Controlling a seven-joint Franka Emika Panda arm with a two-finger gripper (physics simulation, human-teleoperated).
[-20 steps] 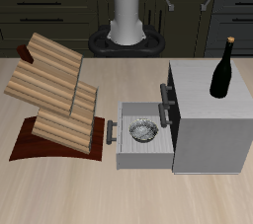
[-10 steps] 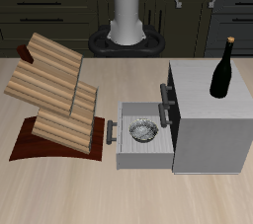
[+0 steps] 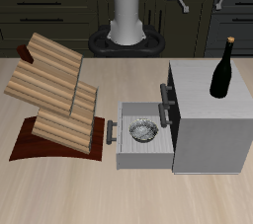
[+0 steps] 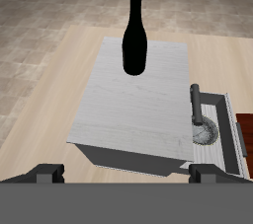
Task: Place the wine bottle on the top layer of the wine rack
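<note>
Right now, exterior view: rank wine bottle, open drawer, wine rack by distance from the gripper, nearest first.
1. wine bottle: upright on the grey cabinet, well in front of the gripper, which hangs high with nothing between its fingers.
2. open drawer: pulled out of the cabinet's side, lower, toward the table's middle.
3. wine rack: at the table's opposite end.

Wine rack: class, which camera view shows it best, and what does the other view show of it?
The exterior view: the wine rack shows whole, stepped wooden tiers on a dark curved base. The wrist view catches only a reddish sliver, probably its base, at the frame's edge.
</note>
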